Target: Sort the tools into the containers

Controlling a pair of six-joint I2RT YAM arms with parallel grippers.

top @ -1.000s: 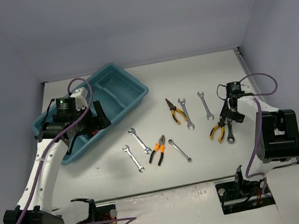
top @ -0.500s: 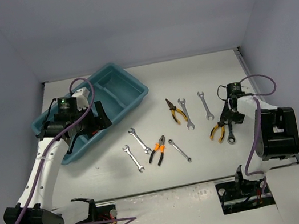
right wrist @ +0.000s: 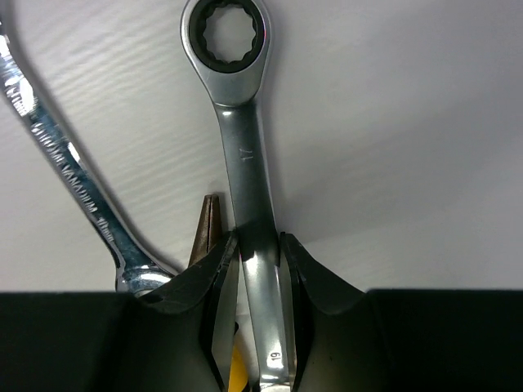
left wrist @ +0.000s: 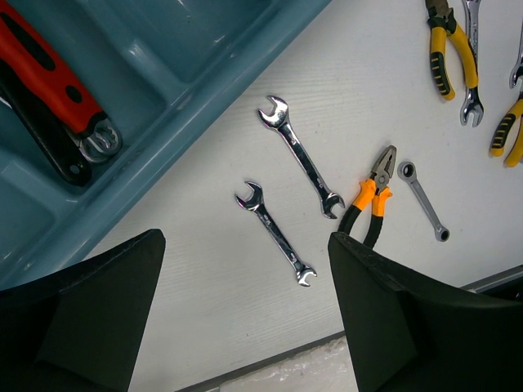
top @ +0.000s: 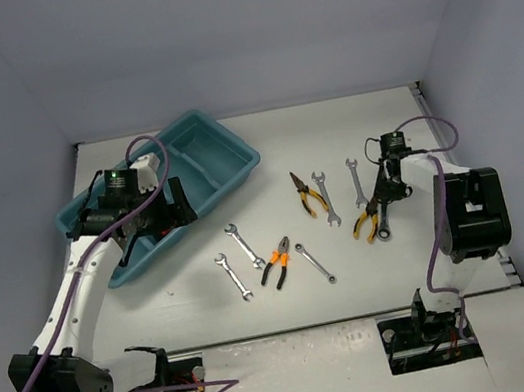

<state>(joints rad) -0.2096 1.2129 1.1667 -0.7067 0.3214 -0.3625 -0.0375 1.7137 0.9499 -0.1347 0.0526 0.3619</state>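
Over the last second the right arm has swung inward. The right gripper (right wrist: 260, 261) has carried the ratchet wrench (right wrist: 243, 139) from its spot near the right edge toward the middle of the table (top: 262, 135). The yellow pliers (top: 367, 225) beside it have shifted as well; whether they were dragged or are caught in the grip cannot be told. Judgement: the pick-up is made, and the transfer to the tray (top: 248, 163) — well apart, far left — remains.

The left gripper (left wrist: 245, 245) has barely moved and hangs released over the tray's near rim.

**Right wrist view:** the jaws are clenched on the wrench shank, ring end pointing away, with a plier tip just behind. The top view is too small to confirm this.

**Left wrist view:** a red-handled wrench (left wrist: 57, 69) and a black-handled wrench (left wrist: 41, 139) already lie together in one compartment. The orange pliers (left wrist: 372, 192) lie among the tools not yet sorted.
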